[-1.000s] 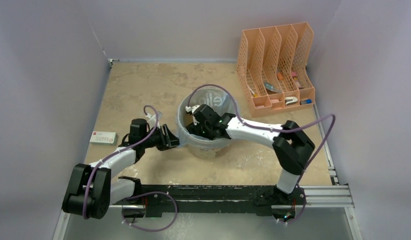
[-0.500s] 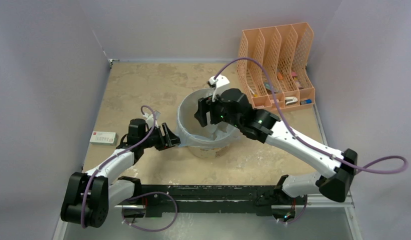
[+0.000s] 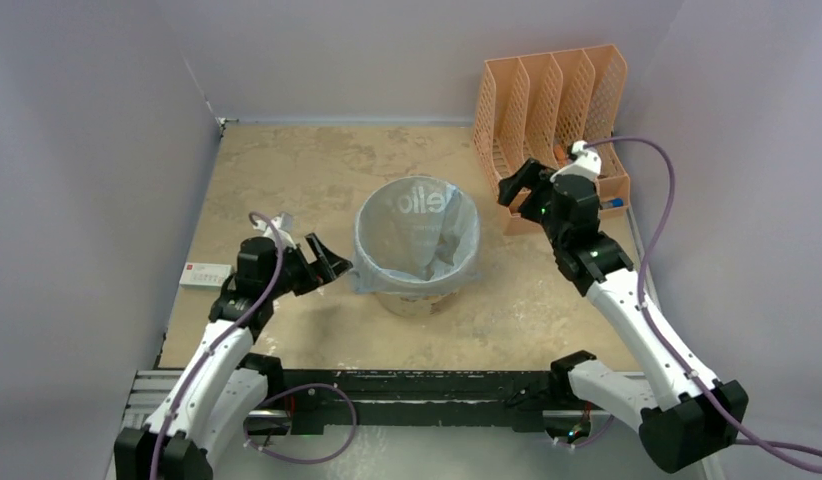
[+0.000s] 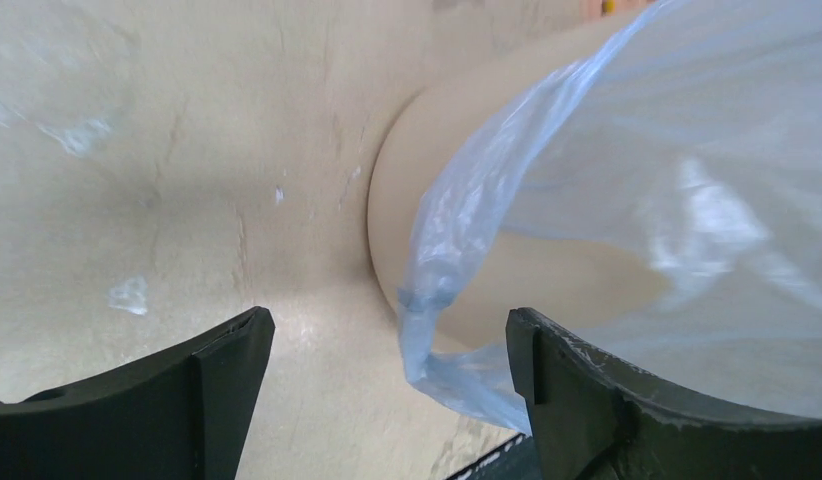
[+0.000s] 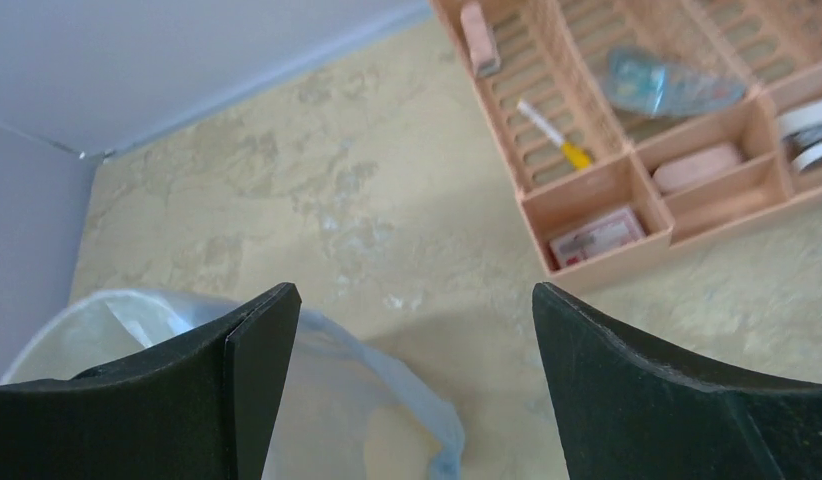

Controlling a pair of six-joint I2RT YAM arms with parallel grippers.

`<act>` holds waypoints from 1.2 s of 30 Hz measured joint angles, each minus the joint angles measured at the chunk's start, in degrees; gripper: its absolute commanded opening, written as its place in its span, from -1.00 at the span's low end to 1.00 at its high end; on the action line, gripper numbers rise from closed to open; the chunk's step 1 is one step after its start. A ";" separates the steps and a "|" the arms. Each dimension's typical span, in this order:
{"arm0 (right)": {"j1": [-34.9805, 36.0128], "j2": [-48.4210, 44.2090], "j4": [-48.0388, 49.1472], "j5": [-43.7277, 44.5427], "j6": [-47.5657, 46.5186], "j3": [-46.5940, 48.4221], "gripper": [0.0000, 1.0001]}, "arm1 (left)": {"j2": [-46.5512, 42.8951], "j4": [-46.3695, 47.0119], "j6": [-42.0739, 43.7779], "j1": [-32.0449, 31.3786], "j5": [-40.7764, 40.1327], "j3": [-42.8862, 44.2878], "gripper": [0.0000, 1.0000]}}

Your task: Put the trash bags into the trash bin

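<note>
The thin pale-blue plastic bag (image 3: 455, 238) lines the round cream plastic bin (image 3: 415, 300), edges over its rim. The left gripper (image 3: 325, 264) and right gripper (image 3: 519, 186) have fingers apart, holding nothing. The job looks done.

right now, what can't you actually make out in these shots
Bottom of the trash bin: top view, the trash bag lining it covers the inside.
Bag lettering: top view, folds hide part of it.
Items in the orange organizer: too small from above, partly behind the right arm; cut off at the right wrist view's edge.
Print on the white box: top view, too small.
</note>
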 measured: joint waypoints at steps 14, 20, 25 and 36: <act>-3.58 9.35 12.90 -23.93 6.47 -22.38 0.59 | -2.73 -14.05 14.64 0.00 5.90 29.22 0.78; 1.36 10.43 18.01 -29.86 3.80 -23.02 0.62 | 6.25 -14.32 21.20 -1.29 18.16 40.92 0.80; 9.25 11.58 17.88 -28.37 3.26 -21.73 0.69 | 15.52 -16.57 24.63 -16.46 14.21 46.84 0.81; 8.94 4.24 22.43 -25.77 9.16 -27.28 0.69 | 20.94 -21.16 26.08 -26.60 -0.28 45.83 0.69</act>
